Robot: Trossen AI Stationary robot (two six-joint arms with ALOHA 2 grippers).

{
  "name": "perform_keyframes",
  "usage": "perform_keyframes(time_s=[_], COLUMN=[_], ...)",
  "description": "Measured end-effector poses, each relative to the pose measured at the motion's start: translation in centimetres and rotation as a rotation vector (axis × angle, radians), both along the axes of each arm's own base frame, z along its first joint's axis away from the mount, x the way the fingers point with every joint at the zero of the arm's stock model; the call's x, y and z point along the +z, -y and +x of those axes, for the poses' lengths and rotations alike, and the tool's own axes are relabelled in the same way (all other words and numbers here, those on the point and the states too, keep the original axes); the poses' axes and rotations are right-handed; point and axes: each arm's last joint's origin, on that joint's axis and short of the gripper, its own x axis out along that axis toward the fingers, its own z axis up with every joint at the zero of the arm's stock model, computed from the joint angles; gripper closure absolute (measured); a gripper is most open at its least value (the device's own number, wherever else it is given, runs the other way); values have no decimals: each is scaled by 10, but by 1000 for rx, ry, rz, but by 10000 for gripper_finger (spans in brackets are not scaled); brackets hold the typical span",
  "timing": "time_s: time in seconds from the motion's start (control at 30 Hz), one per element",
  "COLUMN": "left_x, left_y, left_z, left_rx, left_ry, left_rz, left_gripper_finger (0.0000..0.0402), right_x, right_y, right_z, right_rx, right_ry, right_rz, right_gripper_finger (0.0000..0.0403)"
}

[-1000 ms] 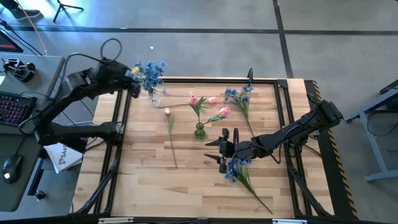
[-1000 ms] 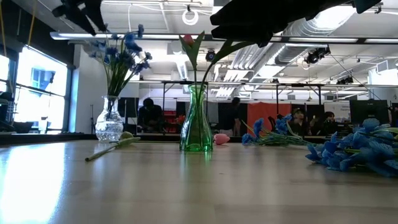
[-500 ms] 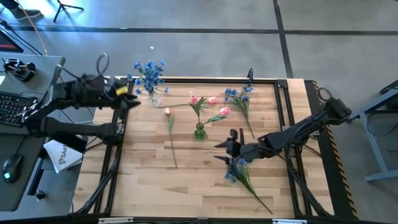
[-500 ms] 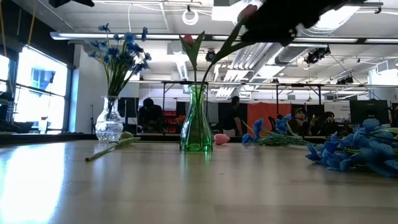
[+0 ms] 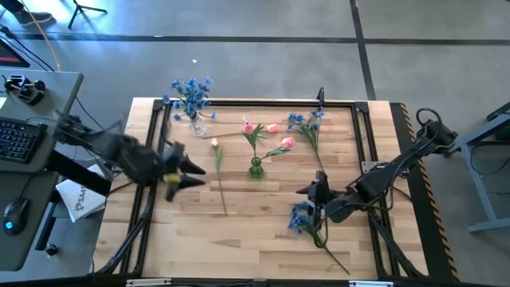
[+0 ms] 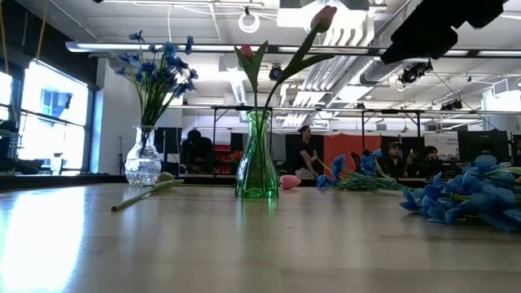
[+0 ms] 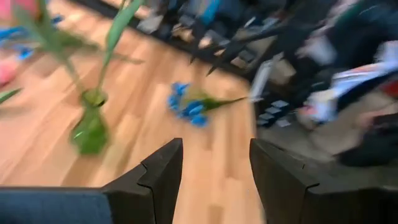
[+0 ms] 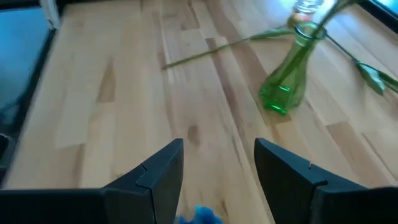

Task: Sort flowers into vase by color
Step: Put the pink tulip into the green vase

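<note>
Left gripper [image 5: 188, 171]: swung down from the clear vase [image 5: 196, 124] to beside the loose tulip [image 5: 217, 163], fingers spread, empty. Right gripper [image 5: 313, 194]: spread, drawn back above the blue spray [image 5: 305, 218] lying right of the green vase [image 5: 256, 167]. You have four picks pending.

On the desk [image 5: 263, 239], one vase [image 5: 196, 123] stands at the far left corner and another vase [image 5: 256, 167] at center. Loose flowers [image 5: 307, 219] lie right of center; a single stem [image 5: 219, 179] lies between the vases.
</note>
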Motion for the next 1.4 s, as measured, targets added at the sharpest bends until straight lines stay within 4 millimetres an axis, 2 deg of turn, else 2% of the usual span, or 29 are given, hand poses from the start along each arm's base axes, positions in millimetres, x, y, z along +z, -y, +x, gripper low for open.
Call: perform_keyframes(time_s=[0.13, 0.27, 0.43, 0.57, 0.77, 1.0, 1.1, 1.2, 1.3, 1.4], left_x=[-29, -68, -113, -139, -175, -217, -228, -229, -218, -204], left_y=[24, 45, 60, 69, 67, 45, 33, 25, 23, 23], left_z=[18, 37, 60, 75, 91, 110, 115, 118, 119, 117], left_rx=[97, 166, 253, 312, 552, 719, 762, 768, 760, 770], left_ry=[-97, -220, -313, -337, -351, -493, -546, -587, -588, -571], left_rz=[59, 94, 96, 113, 72, -7, -27, -70, -82, -17], left_gripper_finger=[230, 230, 230, 230, 230, 229, 229, 229, 229, 229], right_x=[-11, -29, -45, -52, -57, -59, -59, -59, -58, -58], right_y=[6, 19, 34, 40, 44, 49, 51, 52, 52, 52], right_z=[0, -1, -2, -1, 0, 1, 2, 2, 3, 3], right_rx=[-37, -121, -223, -254, -234, -234, -244, -249, -249, -250], right_ry=[-2, -20, -22, 28, 84, 99, 99, 103, 110, 112], right_rz=[9, 49, 102, 110, 96, 67, 66, 68, 72, 75], right_gripper_finger=[210, 210, 210, 210, 210, 210, 210, 210, 210, 210])
